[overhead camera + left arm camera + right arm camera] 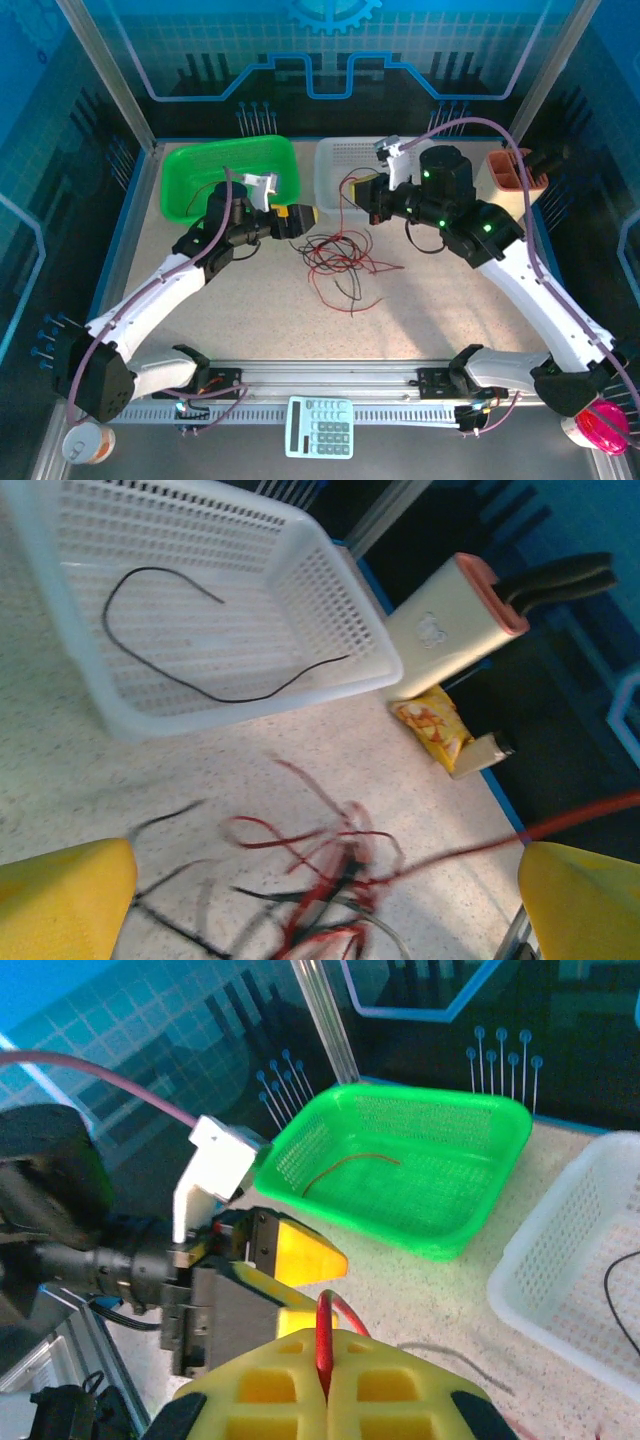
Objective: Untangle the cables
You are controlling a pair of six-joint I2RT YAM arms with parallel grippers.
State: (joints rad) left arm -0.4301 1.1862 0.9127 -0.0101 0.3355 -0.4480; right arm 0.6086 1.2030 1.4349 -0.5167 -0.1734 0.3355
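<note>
The cables (335, 258) lie as a loose tangle of thin red and black wires on the speckled table between the two arms. My left gripper (299, 219) hovers at the tangle's left edge, wide open. In its wrist view the blurred tangle (335, 875) sits between the yellow fingers (70, 900). My right gripper (363, 196) is over the white basket's front edge, shut on one red wire (324, 1328) pinched between its yellow pads. That wire runs loosely from the tangle (585, 813). A black wire (170, 670) lies in the white basket, a red wire (350, 1165) in the green basket.
The green basket (190, 165) and white basket (335, 150) stand side by side at the back. A knife block (515, 168) stands at the back right, with a yellow snack packet (435, 725) beside it. A calculator (320, 426) lies at the near edge.
</note>
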